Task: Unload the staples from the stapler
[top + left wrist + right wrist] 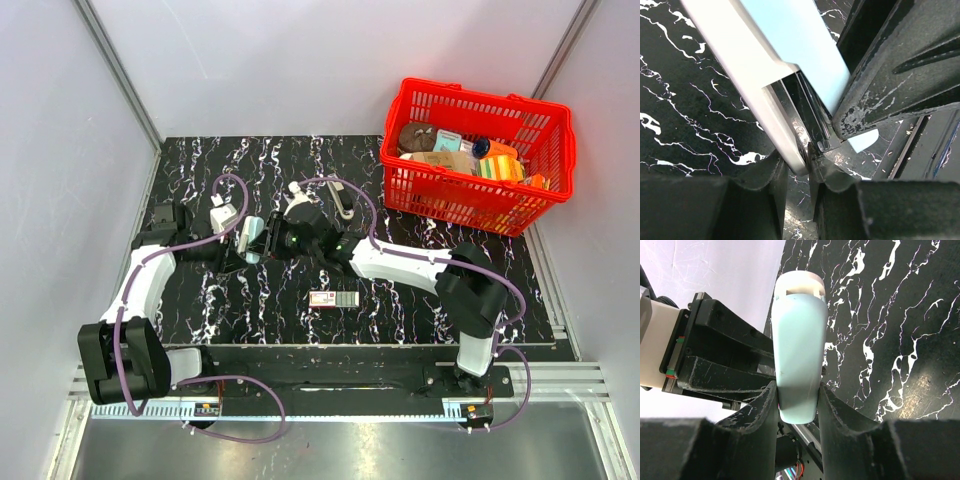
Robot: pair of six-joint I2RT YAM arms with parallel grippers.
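Note:
The stapler [254, 238] is pale blue with a white base and is held above the black marbled mat [250, 300] between both arms. My left gripper [238, 243] is shut on the stapler's white base [760, 85], its fingertips [785, 167] pinching the base edge by the metal staple channel [810, 125]. My right gripper [278, 240] is shut on the pale blue top cover [799, 355], one finger [760, 405] on each side. A small red, white and grey pack lies on the mat in front and to the right of the stapler.
A red basket [480, 160] holding several items stands at the back right. A small white object [343, 200] lies on the mat behind the right arm. Grey walls enclose the left and right sides. An aluminium rail runs along the near edge.

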